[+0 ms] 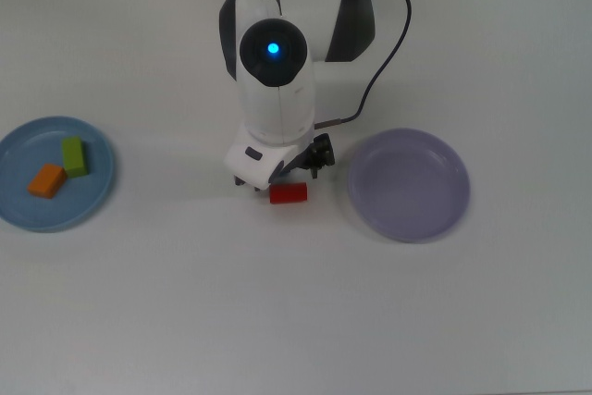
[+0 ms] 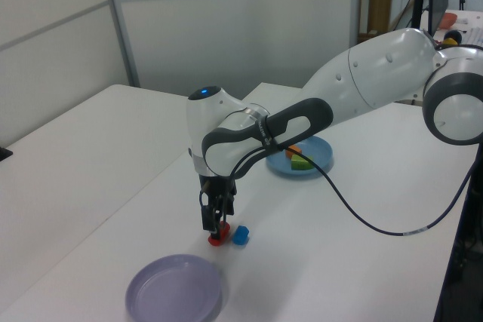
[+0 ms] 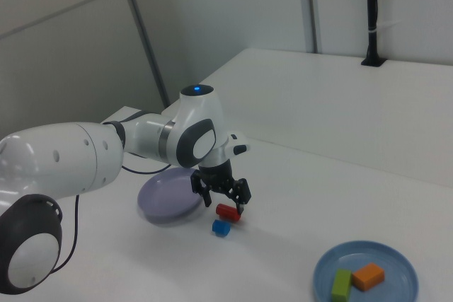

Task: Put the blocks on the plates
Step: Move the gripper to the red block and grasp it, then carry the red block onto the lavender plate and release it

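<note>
While the small red rectangular block (image 1: 288, 192) lies on the white bench (image 1: 277, 321) beside the short blue cube-like block (image 3: 221, 228), the white arm's two-finger gripper (image 3: 223, 196) hangs directly over it. Seen in the right view, the jaws are spread apart, one black finger (image 3: 243, 193) on either side of the red block's upper end; whether either finger touches it cannot be told. Just beside this pair, on the top view's right, the round pale lavender plastic plate (image 1: 409, 185) sits bare. Well apart, at the top view's left edge, the round light blue plastic plate (image 1: 97, 193) carries the orange rectangular block (image 1: 46, 180) and the lime-green rectangular block (image 1: 74, 155), lying close together. A black cable (image 1: 384, 39) trails from the arm across the bench.
</note>
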You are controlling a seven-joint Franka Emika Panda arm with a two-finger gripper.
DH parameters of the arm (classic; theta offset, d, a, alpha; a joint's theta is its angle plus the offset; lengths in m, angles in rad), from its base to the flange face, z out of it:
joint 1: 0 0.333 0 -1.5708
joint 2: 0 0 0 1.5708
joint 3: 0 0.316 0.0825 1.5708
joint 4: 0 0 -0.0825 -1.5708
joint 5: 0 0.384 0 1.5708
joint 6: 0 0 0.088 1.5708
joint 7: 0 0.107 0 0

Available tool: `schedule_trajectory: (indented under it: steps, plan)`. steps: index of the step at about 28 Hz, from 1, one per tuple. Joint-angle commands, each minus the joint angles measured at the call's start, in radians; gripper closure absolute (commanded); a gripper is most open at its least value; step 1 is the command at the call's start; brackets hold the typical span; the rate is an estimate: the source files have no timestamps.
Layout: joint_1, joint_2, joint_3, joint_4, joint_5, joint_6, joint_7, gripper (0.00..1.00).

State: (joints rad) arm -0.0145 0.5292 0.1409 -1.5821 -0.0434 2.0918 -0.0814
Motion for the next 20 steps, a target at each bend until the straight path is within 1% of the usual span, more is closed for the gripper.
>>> schedule_trajectory:
  steps: [1, 9, 10, 12, 13, 15, 20]
  plan:
    - [0.016, 0.008, -0.017, -0.006, -0.016, 0.001, 0.032, 0.0]
    - [0.018, 0.021, -0.017, -0.007, -0.027, 0.04, 0.09, 0.0]
    - [0.018, 0.026, -0.017, -0.007, -0.027, 0.053, 0.107, 0.02]
    - [0.018, 0.028, -0.017, -0.007, -0.027, 0.06, 0.112, 0.12]
    - [0.018, 0.028, -0.017, -0.007, -0.027, 0.063, 0.114, 0.14]
    - [0.018, 0.031, -0.017, -0.007, -0.027, 0.068, 0.118, 0.14]
    - [0.018, 0.031, -0.017, -0.007, -0.027, 0.071, 0.118, 0.35]
